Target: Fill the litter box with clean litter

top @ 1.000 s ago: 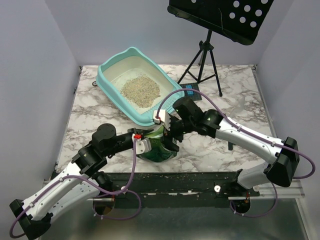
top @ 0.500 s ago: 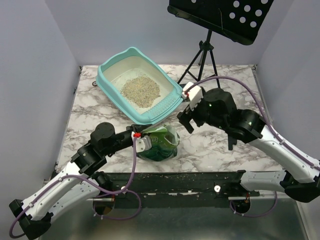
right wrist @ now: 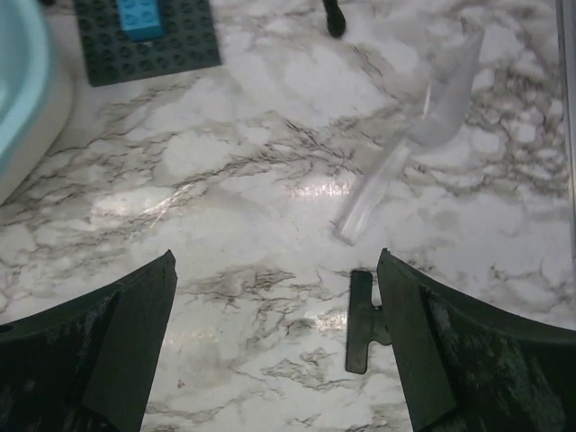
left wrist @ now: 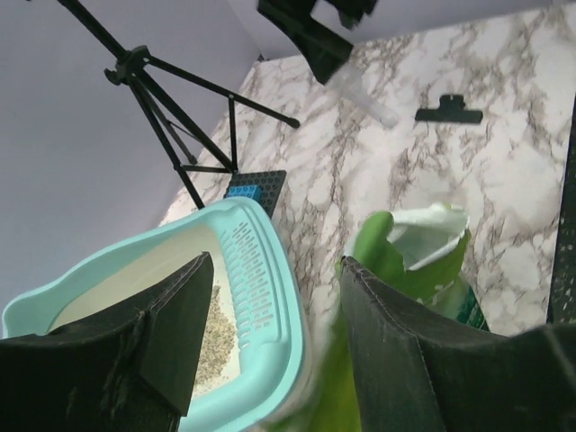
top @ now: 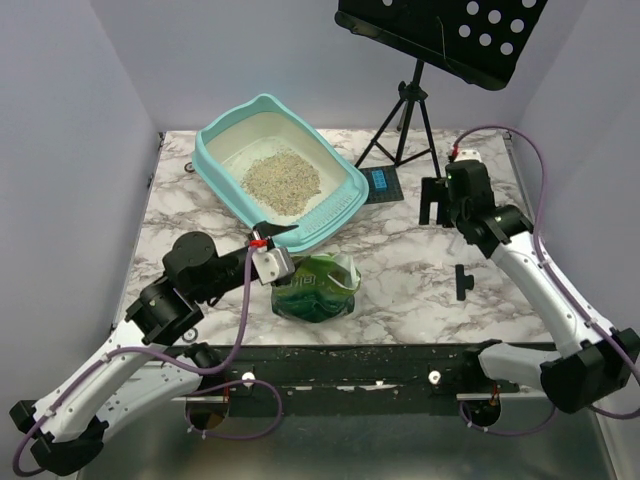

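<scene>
The light-teal litter box (top: 218,135) stands at the back left of the table, with a loose pile of beige-grey litter (top: 282,180) inside. My left gripper (top: 282,238) is open and empty, hovering at the box's slotted front edge, just above the green bag (top: 315,287). In the left wrist view the box rim (left wrist: 270,297) lies between the open fingers, with the litter (left wrist: 216,326) to the left and the bag (left wrist: 405,261) to the right. My right gripper (top: 437,212) is open and empty above the table at the right.
A music stand on a black tripod (top: 415,110) stands behind the box. A dark baseplate with a blue brick (top: 381,184) lies beside the box. A black clip (top: 461,281) (right wrist: 364,321) and a clear plastic scoop (right wrist: 423,135) lie on the marble at the right.
My right arm has drawn back from the green bag to the right rear. My left gripper has come off the bag and risen toward the box's front edge. The bag rests on the table.
</scene>
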### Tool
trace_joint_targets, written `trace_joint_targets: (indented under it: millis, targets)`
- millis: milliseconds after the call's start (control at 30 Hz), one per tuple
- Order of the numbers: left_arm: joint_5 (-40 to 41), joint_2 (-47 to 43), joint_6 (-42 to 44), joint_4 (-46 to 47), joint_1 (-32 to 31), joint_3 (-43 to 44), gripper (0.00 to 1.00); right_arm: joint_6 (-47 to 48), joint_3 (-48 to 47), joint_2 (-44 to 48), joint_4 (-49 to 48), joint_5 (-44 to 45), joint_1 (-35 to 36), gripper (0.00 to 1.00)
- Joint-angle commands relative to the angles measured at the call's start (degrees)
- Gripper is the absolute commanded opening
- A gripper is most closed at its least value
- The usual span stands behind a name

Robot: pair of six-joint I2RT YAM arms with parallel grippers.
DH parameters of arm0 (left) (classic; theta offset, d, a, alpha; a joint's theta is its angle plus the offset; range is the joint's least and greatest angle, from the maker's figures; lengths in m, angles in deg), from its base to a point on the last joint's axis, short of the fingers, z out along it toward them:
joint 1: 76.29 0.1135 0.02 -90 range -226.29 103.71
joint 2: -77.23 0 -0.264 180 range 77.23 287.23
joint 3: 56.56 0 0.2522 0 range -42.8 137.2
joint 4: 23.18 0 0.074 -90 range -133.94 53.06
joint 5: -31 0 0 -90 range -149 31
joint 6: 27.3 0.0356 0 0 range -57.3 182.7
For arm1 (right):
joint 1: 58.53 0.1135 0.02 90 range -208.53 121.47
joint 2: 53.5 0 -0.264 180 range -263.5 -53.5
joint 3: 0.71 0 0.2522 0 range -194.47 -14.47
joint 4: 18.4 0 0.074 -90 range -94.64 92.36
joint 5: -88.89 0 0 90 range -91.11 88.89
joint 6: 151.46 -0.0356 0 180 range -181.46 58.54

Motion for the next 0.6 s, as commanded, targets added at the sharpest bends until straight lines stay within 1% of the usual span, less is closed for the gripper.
trace_joint_targets:
  millis: [0,67,133,200,267,333,367,433,533,567]
  targets:
    - [5.4,0.8,-12.3,-2.5,0.0,5.9,0.68,-12.5,3.9,-4.2,-3.1,-0.5,-8.9,1.0]
    - [8.1,0.9,-15.5,-2.4,0.0,6.7,0.7,-15.7,4.7,-6.5,-3.0,-1.5,-12.3,1.0]
    - [11.1,1.0,-17.9,-2.8,0.0,8.0,0.72,-17.2,4.6,-9.4,-2.4,-2.0,-14.0,1.0]
    - [11.9,0.5,-19.6,-2.5,0.1,9.0,0.76,-18.5,3.7,-12.6,-1.6,-0.9,-14.8,1.0]
    - [12.0,-0.9,-21.4,1.5,0.0,6.9,0.83,-19.9,3.4,-15.4,-1.7,-0.1,-15.0,1.0]
    - [9.2,-2.0,-21.6,4.4,0.1,5.0,0.93,-22.0,3.2,-18.0,-1.7,0.7,-15.5,1.0]
    - [8.1,-2.0,-22.6,5.3,0.0,4.7,0.95,-22.7,3.1,-19.2,-1.7,1.1,-15.7,1.0]
    - [7.9,-1.5,-24.0,5.9,0.1,4.7,0.99,-24.2,3.3,-21.0,-1.9,2.4,-16.5,1.0]
    - [11.2,-1.2,-29.9,7.8,0.0,3.7,0.99,-24.9,4.1,-22.4,-3.1,3.1,-17.7,1.0]
    - [11.3,-1.3,-30.4,8.1,0.1,3.2,0.99,-25.0,4.3,-22.8,-3.1,3.2,-18.1,1.0]
